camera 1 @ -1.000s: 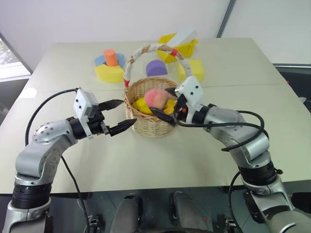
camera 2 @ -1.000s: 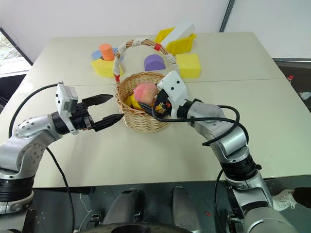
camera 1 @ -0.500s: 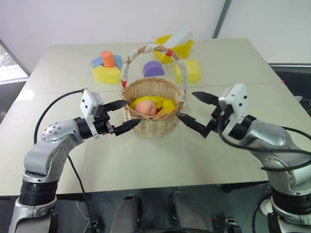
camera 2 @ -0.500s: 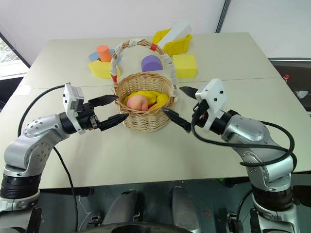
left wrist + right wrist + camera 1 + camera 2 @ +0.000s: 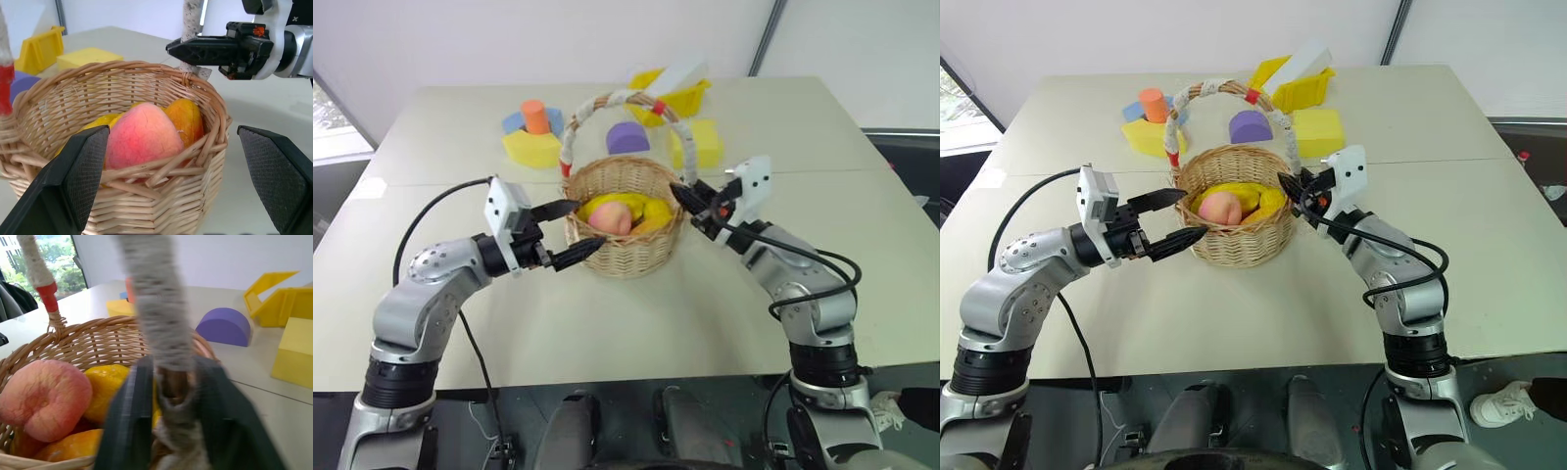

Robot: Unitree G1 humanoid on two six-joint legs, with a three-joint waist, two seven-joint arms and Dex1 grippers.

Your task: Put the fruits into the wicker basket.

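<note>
The right gripper [image 5: 168, 396] is clamped on the wicker basket [image 5: 625, 257] handle's base. The left gripper [image 5: 570, 233] stands wide apart beside the basket's opposite wall, holding nothing. Peach [image 5: 612, 217] and yellow fruits [image 5: 651, 211] lie inside; foam blocks [image 5: 533, 147] sit behind.

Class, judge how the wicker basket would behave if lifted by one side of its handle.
The wicker basket would probably tilt, since the right hand grips the handle's base off-centre. Its woven wall looks stiff. The rounded fruits inside may shift.

Both head eyes look forward and down over the worktop [image 5: 607, 323]. Each wrist camera looks level from close range; all views share the wicker basket [image 5: 626, 250].
</note>
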